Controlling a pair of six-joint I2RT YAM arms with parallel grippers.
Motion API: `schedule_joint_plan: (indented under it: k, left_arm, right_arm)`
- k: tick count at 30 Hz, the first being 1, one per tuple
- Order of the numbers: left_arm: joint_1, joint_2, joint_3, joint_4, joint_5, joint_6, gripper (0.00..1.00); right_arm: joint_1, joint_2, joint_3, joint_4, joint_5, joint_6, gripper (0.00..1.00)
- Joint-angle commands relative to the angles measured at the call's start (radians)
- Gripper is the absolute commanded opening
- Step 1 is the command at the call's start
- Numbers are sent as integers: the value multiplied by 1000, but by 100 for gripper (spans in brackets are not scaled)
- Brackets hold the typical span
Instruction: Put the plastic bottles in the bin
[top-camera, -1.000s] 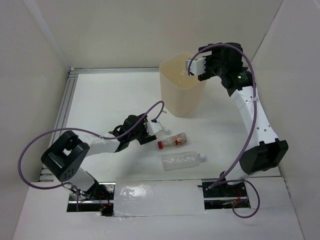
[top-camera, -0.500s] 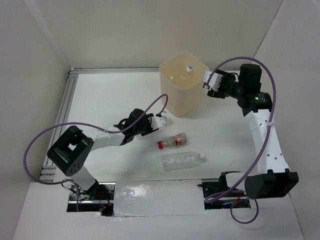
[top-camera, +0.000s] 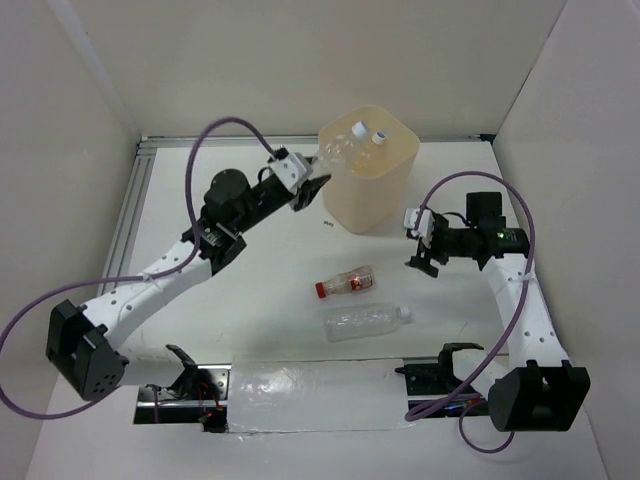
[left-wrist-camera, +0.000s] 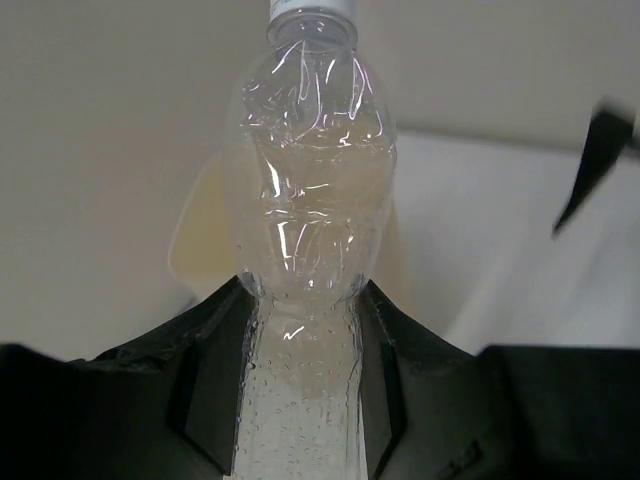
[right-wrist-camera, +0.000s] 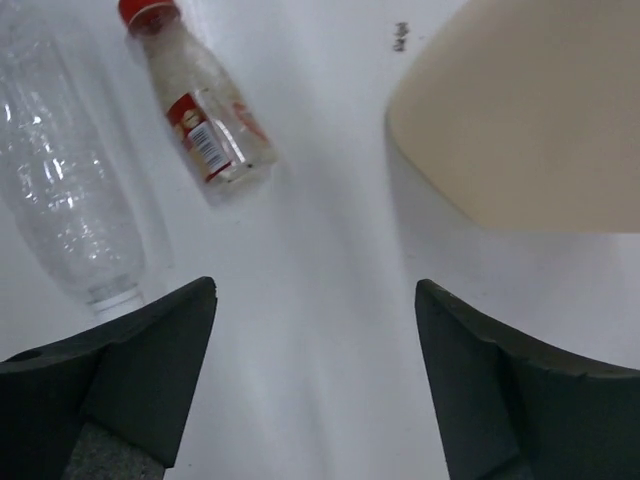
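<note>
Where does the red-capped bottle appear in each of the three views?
Top external: the red-capped bottle lies near the centre, below the bin.
Left wrist: not in it.
Right wrist: the red-capped bottle is upper left, cap at the top edge.
Shared landmark: the beige bin, upper right in the right wrist.

bottle (left-wrist-camera: 305, 230): clear crinkled glossy plastic | bin (top-camera: 368, 200): beige translucent plastic | table (top-camera: 262, 308): matt white

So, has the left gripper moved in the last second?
Yes. The left gripper has travelled away from the red-capped bottle toward the far side, up to the left rim of the bin, holding a clear bottle.
</note>
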Motion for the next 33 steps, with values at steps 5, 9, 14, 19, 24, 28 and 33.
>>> schedule_joint_plan:
  k: [5, 9, 14, 19, 24, 28, 33]
  left_arm:
    - [3, 342, 375, 364, 127, -300, 0]
    - [3, 557, 591, 463, 11, -389, 18]
    - [3, 711, 742, 431, -61, -412, 65]
    - [3, 736, 818, 354, -71, -379, 89]
    - [-8, 512, 683, 316, -92, -340, 98]
    - [-17, 213, 323, 194, -150, -278, 98]
    - [-42, -106, -6, -110, -281, -282, 98]
  right_arm:
    - [38, -31, -136, -102, 14, -129, 34]
    - [47, -31, -157, -93, 5, -118, 28]
    - [56, -85, -189, -107, 5, -189, 94]
    - [74, -96, -226, -188, -71, -386, 99]
    - [182, 33, -226, -187, -73, -399, 99]
    - [281, 101, -236, -141, -52, -367, 99]
    - [415, 153, -265, -69, -4, -290, 99]
